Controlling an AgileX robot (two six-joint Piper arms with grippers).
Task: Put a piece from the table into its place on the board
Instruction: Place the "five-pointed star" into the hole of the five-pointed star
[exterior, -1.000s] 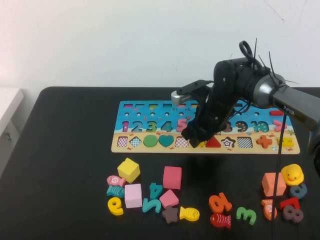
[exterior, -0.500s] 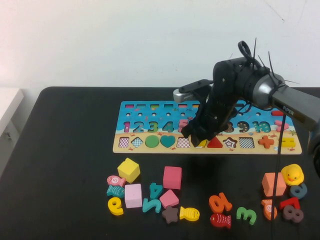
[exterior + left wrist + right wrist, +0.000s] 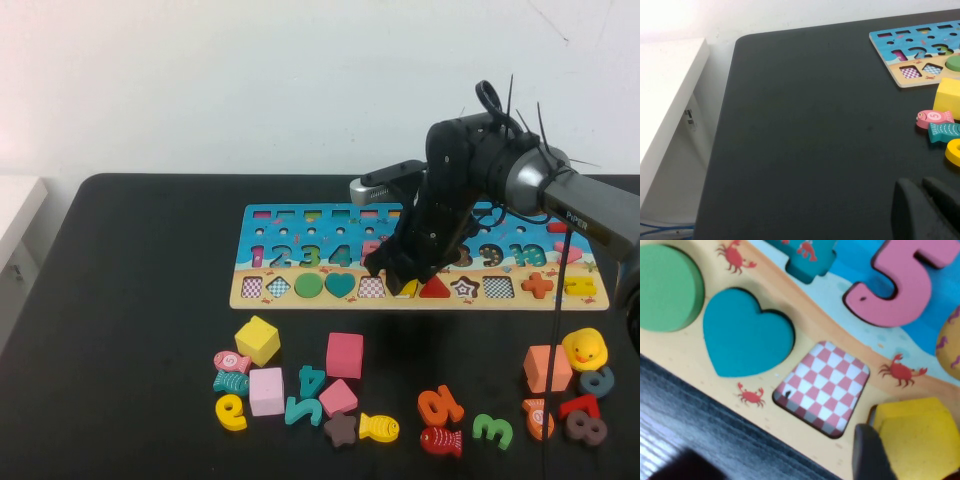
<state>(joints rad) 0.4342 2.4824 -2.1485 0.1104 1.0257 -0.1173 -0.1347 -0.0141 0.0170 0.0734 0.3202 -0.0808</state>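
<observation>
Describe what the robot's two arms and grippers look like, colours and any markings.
The right arm is black with a silver-grey forearm sleeve lettered PIPER, black cable ties sticking up and a cable hanging down. Its right gripper, over the board, is black with a silver camera block. The left gripper, high over the table, shows only matte black fingers.

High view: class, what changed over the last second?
The board slid slightly rightward with the right tool at the yellow piece on it. Loose pieces stayed; the left tool hangs over the table's near left.
</observation>
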